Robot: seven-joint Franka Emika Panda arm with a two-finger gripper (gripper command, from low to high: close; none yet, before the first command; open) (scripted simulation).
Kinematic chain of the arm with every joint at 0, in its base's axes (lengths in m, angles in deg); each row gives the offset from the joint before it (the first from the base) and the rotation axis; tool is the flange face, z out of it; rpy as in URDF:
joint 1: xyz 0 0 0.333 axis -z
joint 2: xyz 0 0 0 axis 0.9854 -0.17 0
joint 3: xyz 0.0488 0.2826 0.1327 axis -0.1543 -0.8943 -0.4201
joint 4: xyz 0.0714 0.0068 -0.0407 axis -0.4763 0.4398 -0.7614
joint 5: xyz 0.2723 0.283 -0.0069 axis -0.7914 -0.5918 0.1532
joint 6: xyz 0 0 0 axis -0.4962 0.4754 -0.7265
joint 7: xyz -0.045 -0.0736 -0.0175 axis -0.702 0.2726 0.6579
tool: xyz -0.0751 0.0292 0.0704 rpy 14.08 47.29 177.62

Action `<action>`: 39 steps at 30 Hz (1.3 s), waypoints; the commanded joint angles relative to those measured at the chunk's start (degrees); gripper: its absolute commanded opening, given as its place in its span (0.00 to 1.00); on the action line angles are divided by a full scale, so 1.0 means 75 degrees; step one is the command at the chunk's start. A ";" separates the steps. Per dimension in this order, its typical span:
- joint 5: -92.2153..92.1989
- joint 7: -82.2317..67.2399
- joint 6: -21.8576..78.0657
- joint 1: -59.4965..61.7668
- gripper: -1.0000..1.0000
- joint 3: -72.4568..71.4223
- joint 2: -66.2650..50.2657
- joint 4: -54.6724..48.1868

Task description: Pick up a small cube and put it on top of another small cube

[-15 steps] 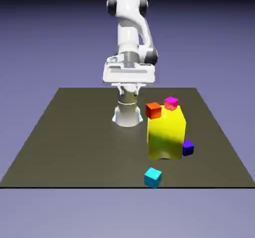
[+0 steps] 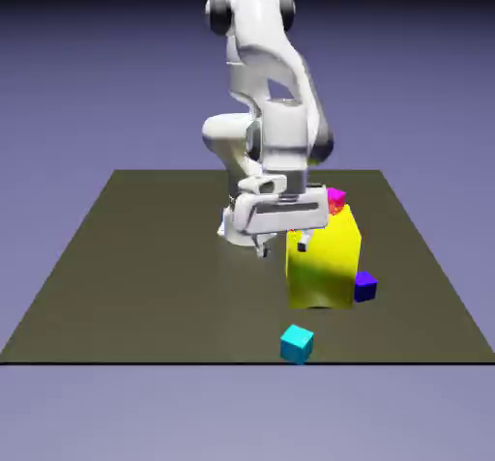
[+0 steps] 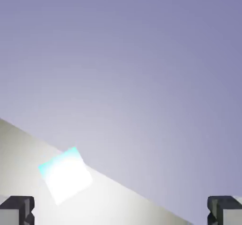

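Cyan cube (image 2: 297, 343) alone near the table's (image 2: 126, 275) front edge, a little toward the exterior view's right of the middle, untouched and well apart from everything else. Seen again in the hand view (image 3: 64, 174), washed out to near white with a cyan edge, tilted, low on the left, on the pale table surface (image 3: 19, 162) against the violet backdrop. Just behind it in the exterior view, a big yellow block (image 2: 329, 266), upright. Small dark blue cube (image 2: 364, 286) touching or just beside the block's lower corner on the exterior view's right. Magenta cube (image 2: 335, 197) on top of the block at its far corner, partly hidden by the arm. Gripper (image 2: 281, 244) hanging above the table just beside the block's upper front corner on the exterior view's left, empty, holding nothing. Fingers (image 3: 19, 209) spread wide, at opposite bottom corners of the hand view, with nothing between them. Hand tilted, pointing down and forward, well above and behind the cyan cube. Farther back, white arm (image 2: 276, 92) bent over in an arch, rising from its base at the table's far side.
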 commanded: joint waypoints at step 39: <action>0.1119 -0.0794 0.2638 -0.2553 0.00 -0.2635 -0.0827 0.0268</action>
